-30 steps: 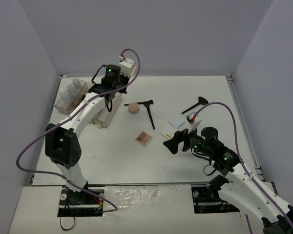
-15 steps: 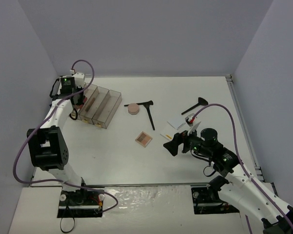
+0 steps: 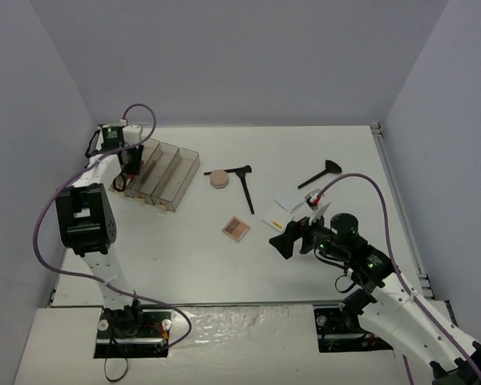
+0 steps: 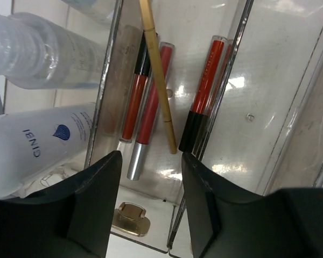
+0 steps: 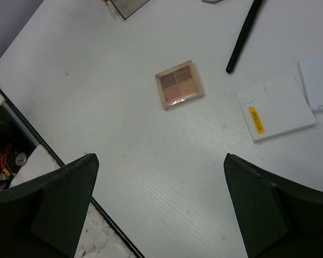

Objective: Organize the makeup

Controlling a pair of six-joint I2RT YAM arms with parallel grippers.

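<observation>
The makeup is split between the tray and the table. Several thin red and gold pencils [image 4: 151, 97] lie in one compartment of the clear organizer [image 3: 164, 172], and clear and white bottles [image 4: 37, 145] stand in the compartment beside it. My left gripper [image 4: 151, 161] hovers open just above the pencils, holding nothing. On the table lie a round pink compact [image 3: 218, 178], a square palette [image 5: 177, 84], white pads [image 5: 274, 107] and black brushes [image 3: 244, 186]. My right gripper [image 5: 160, 157] hangs wide open and empty above bare table, near the palette.
A small gold clasp is fixed to the organizer's front wall. Another black brush [image 3: 321, 172] lies at the back right. The left wall stands close to the organizer, and the table's near edge [image 5: 70, 177] runs under my right gripper.
My left arm has swung from the organizer's right side to its left end and dipped over the pencil compartment, and its jaws now stand apart. The right arm has barely moved.
</observation>
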